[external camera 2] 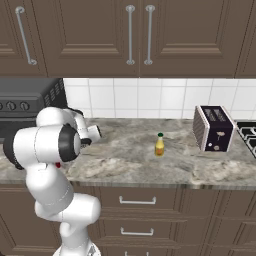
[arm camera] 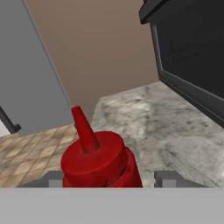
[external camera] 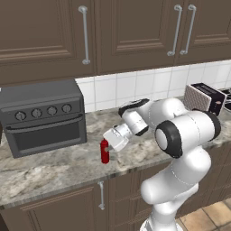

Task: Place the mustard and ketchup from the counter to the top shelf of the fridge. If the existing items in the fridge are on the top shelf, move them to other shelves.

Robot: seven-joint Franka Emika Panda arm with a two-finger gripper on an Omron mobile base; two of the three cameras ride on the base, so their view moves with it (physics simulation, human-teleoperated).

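The red ketchup bottle (external camera: pixel 104 152) stands upright on the stone counter (external camera: pixel 54 171), near its front edge and in front of the toaster oven. My gripper (external camera: pixel 107 145) reaches down to it from the right. In the hand view the ketchup (arm camera: pixel 98 159) sits between my two fingertips (arm camera: pixel 168 179), with a small gap left on the right side; the gripper (arm camera: pixel 111 179) is open around it. The yellow mustard bottle (external camera 2: pixel 159 145) stands alone further right on the counter. A tall grey panel (arm camera: pixel 26 70) rises beyond the counter's end; I cannot tell whether it is the fridge.
A dark toaster oven (external camera: pixel 43 117) stands at the back left of the counter. A toaster (external camera 2: pixel 214 127) sits at the right, with a stove edge (external camera 2: pixel 248 131) beyond it. Brown wall cabinets (external camera: pixel 113 31) hang overhead. Tiled floor (arm camera: pixel 26 157) lies past the counter's end.
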